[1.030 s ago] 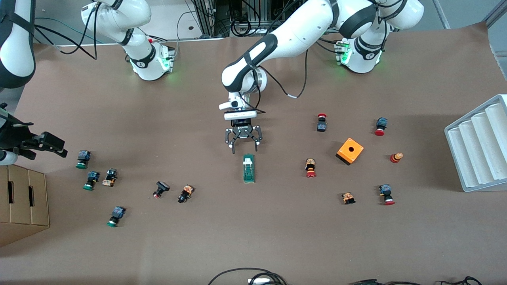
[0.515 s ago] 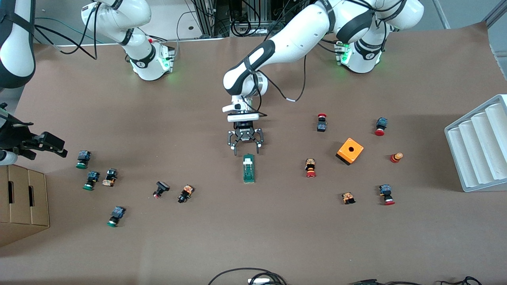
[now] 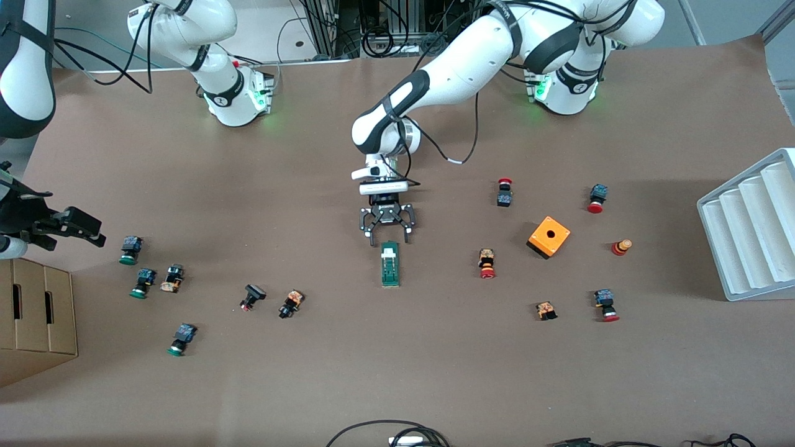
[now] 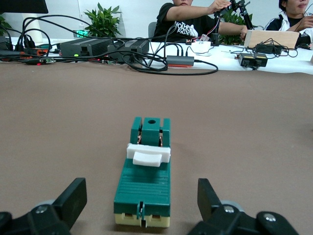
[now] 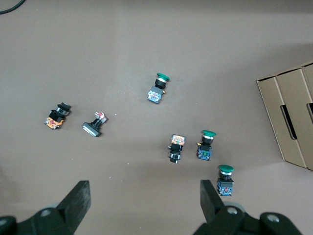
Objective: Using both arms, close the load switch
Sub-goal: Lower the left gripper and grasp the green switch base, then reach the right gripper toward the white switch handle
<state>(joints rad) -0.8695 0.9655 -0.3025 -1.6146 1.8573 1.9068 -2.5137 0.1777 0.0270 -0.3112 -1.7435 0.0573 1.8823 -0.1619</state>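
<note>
The load switch (image 3: 390,264) is a narrow green block with a white handle piece, lying flat near the middle of the table. In the left wrist view the load switch (image 4: 145,178) lies lengthwise just ahead of the fingers, cream end toward the gripper. My left gripper (image 3: 388,239) hangs low over the table beside the switch's cream end, open and empty; the left gripper (image 4: 141,193) touches nothing. My right gripper (image 3: 68,226) waits open over the right arm's end of the table, and the right gripper (image 5: 144,200) looks down on scattered push buttons.
An orange cube box (image 3: 549,236) and several red-capped push buttons (image 3: 487,263) lie toward the left arm's end. Green-capped buttons (image 3: 142,283) lie toward the right arm's end beside a cardboard box (image 3: 34,316). A white ribbed rack (image 3: 751,230) stands at the table's edge.
My left gripper has come lower and closer to the load switch's cream end, still open. The right arm and the switch have not moved.
</note>
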